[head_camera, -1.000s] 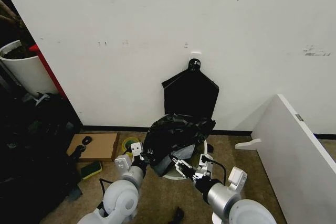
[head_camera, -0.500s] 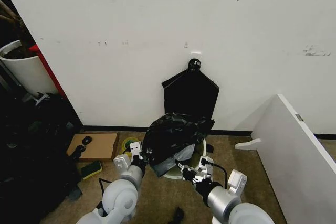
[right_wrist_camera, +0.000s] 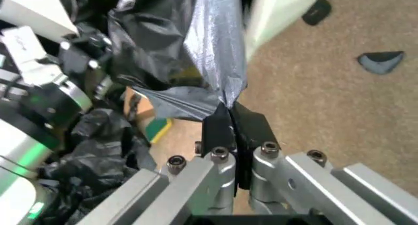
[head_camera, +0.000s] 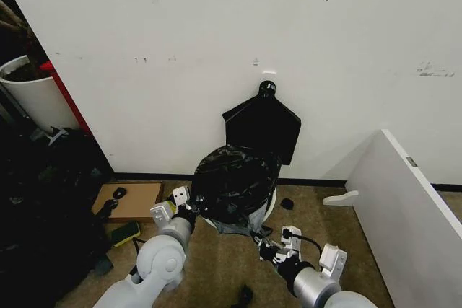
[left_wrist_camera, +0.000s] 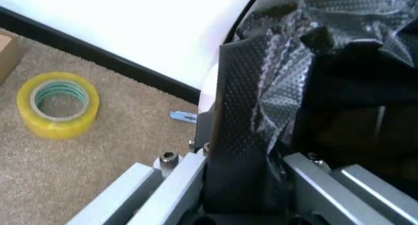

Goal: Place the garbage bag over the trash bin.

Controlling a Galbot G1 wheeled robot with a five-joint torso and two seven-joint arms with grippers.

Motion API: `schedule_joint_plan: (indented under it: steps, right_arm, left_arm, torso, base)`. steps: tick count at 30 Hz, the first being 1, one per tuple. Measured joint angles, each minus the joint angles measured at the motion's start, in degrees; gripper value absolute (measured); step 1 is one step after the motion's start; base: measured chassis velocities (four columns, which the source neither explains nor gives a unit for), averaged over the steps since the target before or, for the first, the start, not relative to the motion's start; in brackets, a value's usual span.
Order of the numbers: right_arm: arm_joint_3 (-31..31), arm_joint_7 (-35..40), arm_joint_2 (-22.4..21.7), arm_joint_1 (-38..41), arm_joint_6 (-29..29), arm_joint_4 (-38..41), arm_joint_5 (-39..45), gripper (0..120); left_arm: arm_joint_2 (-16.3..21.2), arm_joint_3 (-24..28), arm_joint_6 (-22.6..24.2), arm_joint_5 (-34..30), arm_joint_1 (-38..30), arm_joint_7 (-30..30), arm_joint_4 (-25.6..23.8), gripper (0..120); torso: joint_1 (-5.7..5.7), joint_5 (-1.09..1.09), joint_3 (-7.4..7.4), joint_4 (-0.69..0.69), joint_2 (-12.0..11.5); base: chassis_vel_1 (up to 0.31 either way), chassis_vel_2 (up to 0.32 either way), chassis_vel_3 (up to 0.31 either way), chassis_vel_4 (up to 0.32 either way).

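The garbage bag (head_camera: 232, 185) is seen draped as a glossy black dome over the trash bin (head_camera: 270, 203), which stands on the carpeted floor against the wall, near the centre of the head view. Only a cream sliver of the bin's side is left showing at the bag's 4 o'clock. The bag's edge is gripped on both sides: the left pincer (head_camera: 189, 209), at the bag's 8 o'clock, is clamped on a fold of the film, and the right pincer (head_camera: 261, 239), at its 5 o'clock, is closed on a stretched corner of plastic. In the left wrist view the film (left_wrist_camera: 261, 102) is seen pinched between the jaws beside the bin's white wall, with a yellow tape roll (left_wrist_camera: 58, 103) lying on the carpet. By the look of it the covering is largely done; the rim appears capped, but the hem is judged not yet pulled down all round, and both grips remain to be released.
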Motion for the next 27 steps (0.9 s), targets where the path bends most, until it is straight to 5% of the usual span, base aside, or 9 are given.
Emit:
schedule_joint_plan:
  steps: [27]
  right_arm:
    - [1.03, -0.58, 0.64, 5.12, 0.64, -11.80, -6.24, 0]
  left_arm:
    - [1.89, -0.79, 3.05, -10.81, 1.57, -3.10, -4.52, 0]
  torso:
    - [0.00, 0.00, 0.00, 0.00, 0.00]
  base:
    - [0.000, 0.000, 0.000, 0.000]
